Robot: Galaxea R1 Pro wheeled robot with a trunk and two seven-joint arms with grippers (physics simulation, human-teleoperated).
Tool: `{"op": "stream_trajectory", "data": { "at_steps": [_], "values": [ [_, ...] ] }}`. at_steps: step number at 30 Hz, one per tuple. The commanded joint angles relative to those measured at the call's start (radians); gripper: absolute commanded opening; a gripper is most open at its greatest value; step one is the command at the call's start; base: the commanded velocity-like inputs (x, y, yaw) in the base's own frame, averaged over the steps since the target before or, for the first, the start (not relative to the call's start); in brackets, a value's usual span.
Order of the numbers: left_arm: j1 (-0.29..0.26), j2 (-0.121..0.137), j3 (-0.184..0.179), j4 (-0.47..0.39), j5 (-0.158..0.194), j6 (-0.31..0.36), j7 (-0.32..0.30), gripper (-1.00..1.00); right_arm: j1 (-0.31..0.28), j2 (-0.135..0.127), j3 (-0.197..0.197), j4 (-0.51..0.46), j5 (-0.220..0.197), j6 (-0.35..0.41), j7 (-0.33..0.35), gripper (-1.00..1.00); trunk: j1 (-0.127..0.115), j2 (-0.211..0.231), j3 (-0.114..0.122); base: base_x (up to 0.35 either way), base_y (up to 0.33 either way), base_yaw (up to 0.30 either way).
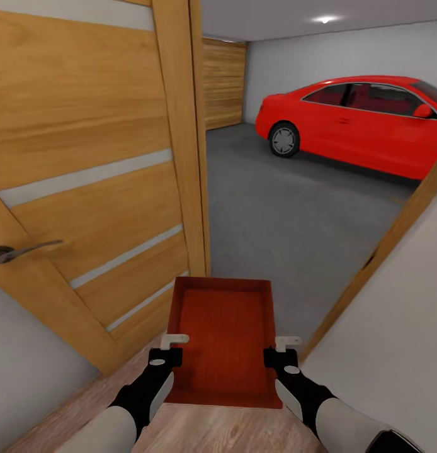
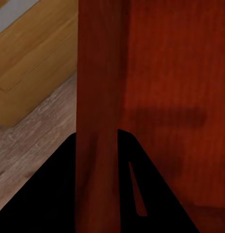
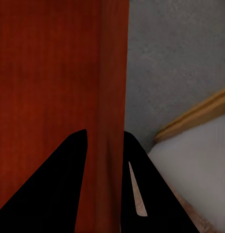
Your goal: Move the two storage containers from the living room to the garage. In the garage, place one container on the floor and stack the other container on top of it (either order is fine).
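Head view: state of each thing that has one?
storage container: held level off the ground, open top up, empty
left gripper: shut on the container's left wall
right gripper: shut on its right wall
door: swung open
red car: parked, doors shut

Domestic interior at a garage threshold: open wooden door (image 1: 92, 189), grey concrete floor (image 1: 288, 233), and a parked red car (image 1: 363, 123) beyond.

One storage container (image 1: 223, 343), two hands (image 1: 170, 348) (image 1: 283, 350), one red car (image 1: 360, 123), one wooden door (image 1: 92, 170).
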Motion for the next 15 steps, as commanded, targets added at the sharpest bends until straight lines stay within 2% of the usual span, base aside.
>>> {"op": "stream_trajectory", "data": {
  "at_steps": [1,11,15],
  "values": [
    [0.0,0.002,-0.021,0.003,0.031,0.066,0.011,-1.0,-0.002,-0.007,-0.017,-0.002,0.011,-0.007,-0.021,-1.0,0.001,-0.002,-0.002,0.275,0.154,-0.001],
    [0.0,0.002,-0.021,0.003,0.031,0.063,0.011,-1.0,-0.002,-0.008,-0.017,-0.002,0.011,-0.007,-0.021,-1.0,0.001,-0.002,-0.002,0.288,0.199,-0.005],
    [0.0,0.002,-0.021,0.003,0.031,0.06,0.011,-1.0,-0.002,-0.006,-0.017,-0.002,0.011,-0.007,-0.021,-1.0,0.001,-0.002,-0.002,0.267,0.101,-0.191]
  ]
}}
